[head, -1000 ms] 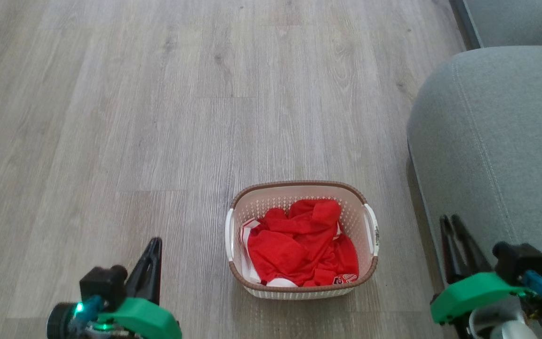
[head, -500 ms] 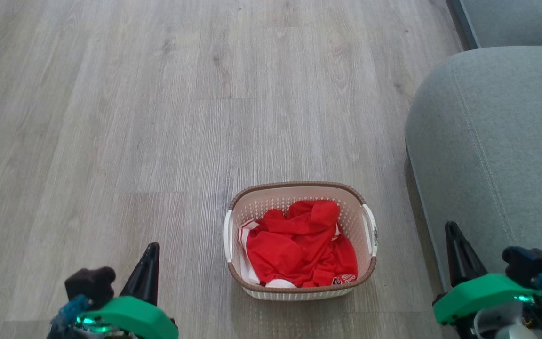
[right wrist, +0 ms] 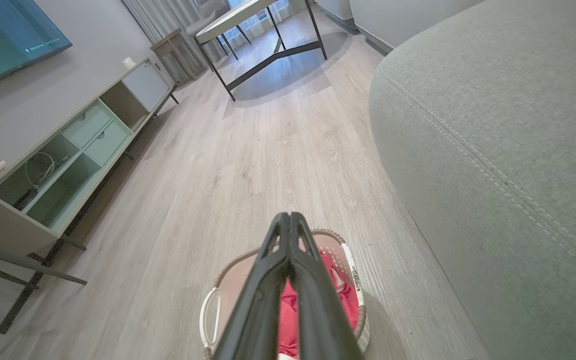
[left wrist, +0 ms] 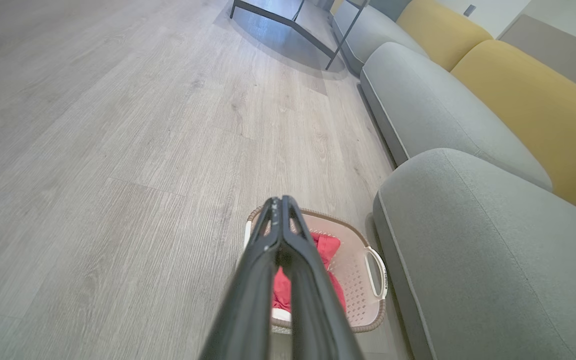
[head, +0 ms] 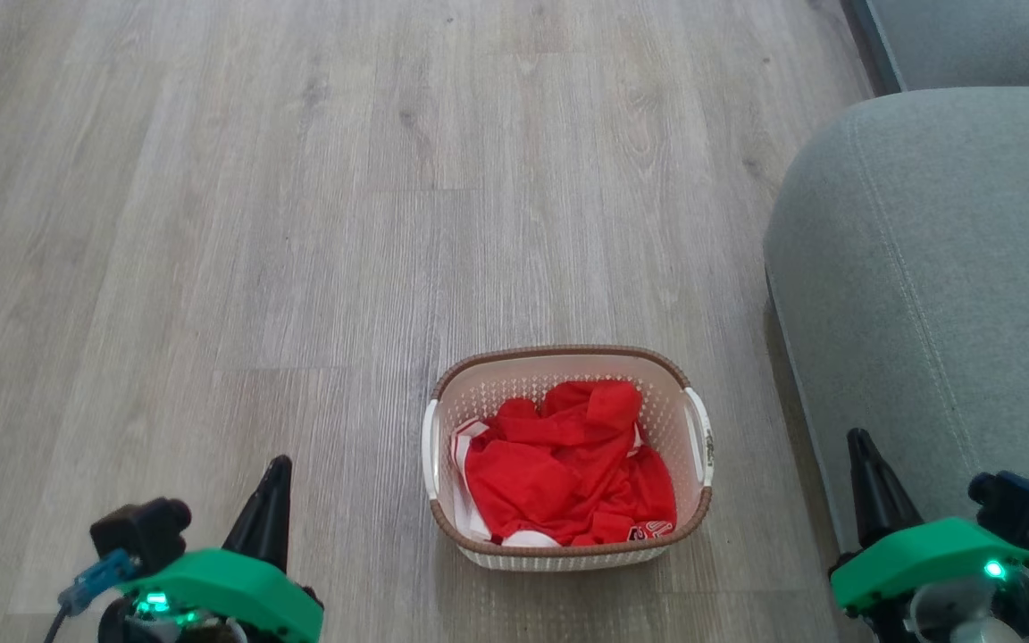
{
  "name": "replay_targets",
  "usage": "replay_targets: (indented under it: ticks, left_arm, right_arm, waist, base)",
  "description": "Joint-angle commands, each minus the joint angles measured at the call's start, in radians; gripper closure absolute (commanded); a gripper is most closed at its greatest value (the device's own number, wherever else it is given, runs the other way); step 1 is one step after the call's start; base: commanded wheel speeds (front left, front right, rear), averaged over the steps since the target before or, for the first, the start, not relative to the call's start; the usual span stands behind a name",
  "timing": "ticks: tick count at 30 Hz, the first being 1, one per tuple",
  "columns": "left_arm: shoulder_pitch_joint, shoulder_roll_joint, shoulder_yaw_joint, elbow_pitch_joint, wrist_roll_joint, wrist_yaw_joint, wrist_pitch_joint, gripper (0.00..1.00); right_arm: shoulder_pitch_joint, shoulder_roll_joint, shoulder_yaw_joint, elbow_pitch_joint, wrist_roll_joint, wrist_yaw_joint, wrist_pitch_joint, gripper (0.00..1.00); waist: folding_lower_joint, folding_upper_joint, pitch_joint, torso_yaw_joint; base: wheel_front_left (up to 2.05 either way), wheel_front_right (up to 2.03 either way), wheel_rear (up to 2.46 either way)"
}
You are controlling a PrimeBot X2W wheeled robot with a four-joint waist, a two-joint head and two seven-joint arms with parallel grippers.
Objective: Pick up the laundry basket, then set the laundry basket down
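The laundry basket [head: 559, 351], cream-white with a brown rim and white side handles, stands on the wood floor holding crumpled red clothing [head: 568, 469]. My left gripper [head: 279, 464] is shut and empty, well to the left of the basket and apart from it. My right gripper [head: 856, 438] is shut and empty to the basket's right, in front of the sofa. In the left wrist view the shut left gripper [left wrist: 281, 200] points over the laundry basket [left wrist: 355, 280]. In the right wrist view the shut right gripper [right wrist: 288, 216] points over the laundry basket [right wrist: 233, 285].
A grey sofa [head: 943, 268] fills the right side, close to the basket's right handle. Yellow back cushions [left wrist: 533, 100] run along it. A TV cabinet [right wrist: 68, 150] lines the far left wall, and a black-legged table [right wrist: 268, 50] stands farther ahead. Bare wood floor [head: 300, 223] lies to the left.
The right gripper's fingers, slightly apart a second ago, have come together. Both grippers have sunk lower in the head view, the left one also leftward. The basket has stayed put.
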Motion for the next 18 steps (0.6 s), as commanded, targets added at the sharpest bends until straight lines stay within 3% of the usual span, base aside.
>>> replay_targets:
  ticks: [1,18]
  left_arm:
    - [-0.05,0.005,0.025,-0.024,-0.027,-0.007,0.001,1.0]
    - [-0.082,-0.002,0.062,0.012,-0.22,-0.027,0.02,1.0]
  right_arm:
    - [-0.053,-0.02,-0.005,-0.027,0.029,-0.001,0.003,1.0]
    - [-0.074,-0.026,-0.013,-0.004,0.224,-0.002,0.033,1.0]
  waist:
    - [0.0,0.0,0.0,0.0]
    - [0.0,0.0,-0.004,-0.008]
  base:
    - [0.0,0.0,0.0]
    - [0.0,0.0,0.0]
